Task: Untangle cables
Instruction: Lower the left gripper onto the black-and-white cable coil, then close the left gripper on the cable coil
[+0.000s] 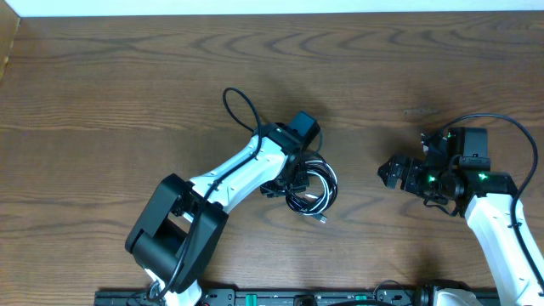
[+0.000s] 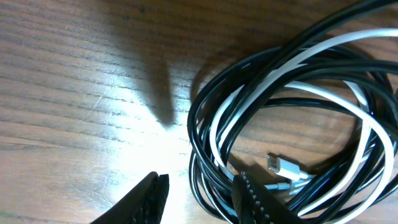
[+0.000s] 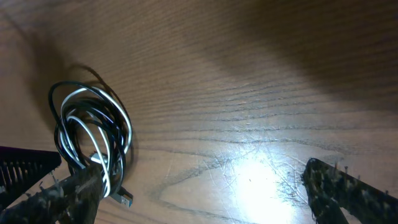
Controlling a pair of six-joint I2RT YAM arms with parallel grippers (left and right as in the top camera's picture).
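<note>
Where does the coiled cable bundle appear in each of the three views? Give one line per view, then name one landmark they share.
Overhead: the cable bundle lies near the picture's centre, slightly low.
Left wrist: the cable bundle fills the right half, seen close up.
Right wrist: the cable bundle sits at the left side, in the lower half.
Shared landmark: the white cable looping among the black ones.

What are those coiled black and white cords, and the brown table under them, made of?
The thin black and white coiled cables look sheathed in smooth plastic or rubber: light glints along them. The brown table shows wood grain under a soft sheen; solid wood or laminate, I cannot tell.
</note>
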